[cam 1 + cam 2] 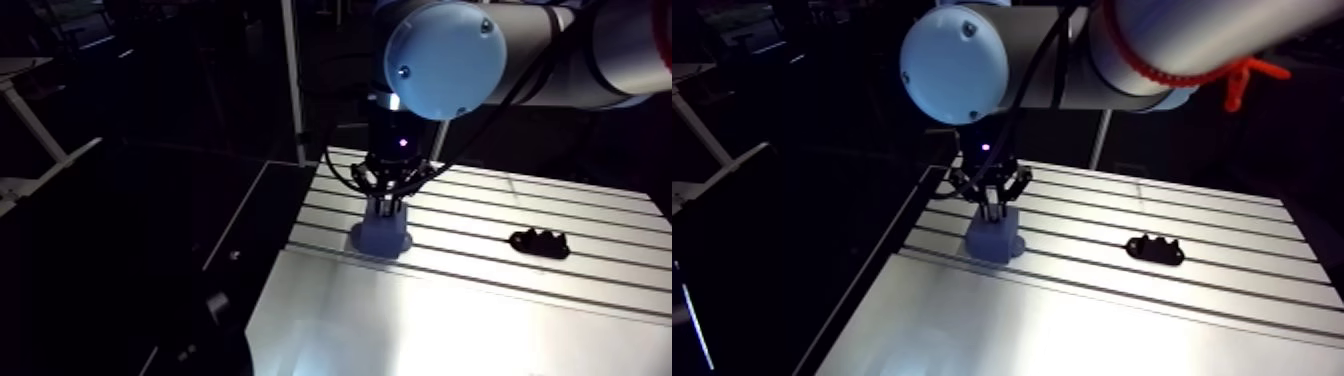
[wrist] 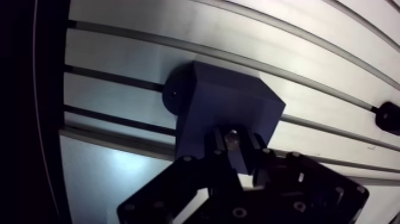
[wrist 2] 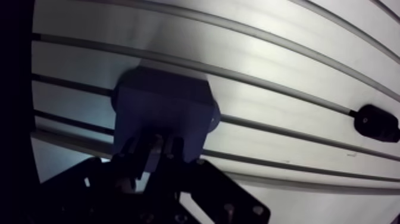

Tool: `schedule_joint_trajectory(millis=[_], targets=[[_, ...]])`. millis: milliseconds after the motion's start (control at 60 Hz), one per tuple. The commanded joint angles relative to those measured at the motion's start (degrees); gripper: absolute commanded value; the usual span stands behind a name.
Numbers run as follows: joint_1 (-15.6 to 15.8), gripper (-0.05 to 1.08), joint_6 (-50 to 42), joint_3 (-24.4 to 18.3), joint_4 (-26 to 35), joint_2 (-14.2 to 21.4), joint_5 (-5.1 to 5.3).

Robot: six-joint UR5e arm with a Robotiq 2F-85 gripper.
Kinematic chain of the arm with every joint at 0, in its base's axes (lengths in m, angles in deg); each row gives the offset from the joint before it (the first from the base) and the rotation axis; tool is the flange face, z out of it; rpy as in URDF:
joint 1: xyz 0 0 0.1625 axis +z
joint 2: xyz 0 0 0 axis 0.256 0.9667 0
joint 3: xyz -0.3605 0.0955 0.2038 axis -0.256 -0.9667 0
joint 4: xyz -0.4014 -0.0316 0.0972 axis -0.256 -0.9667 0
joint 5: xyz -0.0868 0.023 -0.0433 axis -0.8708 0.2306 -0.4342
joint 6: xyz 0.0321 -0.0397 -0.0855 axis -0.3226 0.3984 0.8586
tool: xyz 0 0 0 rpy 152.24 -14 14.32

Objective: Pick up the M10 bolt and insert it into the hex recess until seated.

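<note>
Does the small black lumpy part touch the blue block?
No, in the arm view the small black lumpy part lies well apart from the blue block.

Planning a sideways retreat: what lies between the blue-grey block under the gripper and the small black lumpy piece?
Nothing: the arm view shows only bare slotted aluminium table between the blue-grey block and the black piece.

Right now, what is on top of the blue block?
The gripper stands right over the blue block, shut on a metallic piece, apparently the M10 bolt. The block's top under the gripper, and any hex recess there, is covered.
</note>
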Motion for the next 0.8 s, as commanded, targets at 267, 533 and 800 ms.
schedule_joint_trajectory(millis=[267, 533, 800], targets=[[0.1, 0.72, 2.9, -0.2, 0.0, -0.1, 0.09], [0.1, 0.72, 3.3, 0.0, 0.2, -0.1, 0.09], [0.1, 0.72, 5.6, 0.3, 0.1, -0.1, 0.09]])
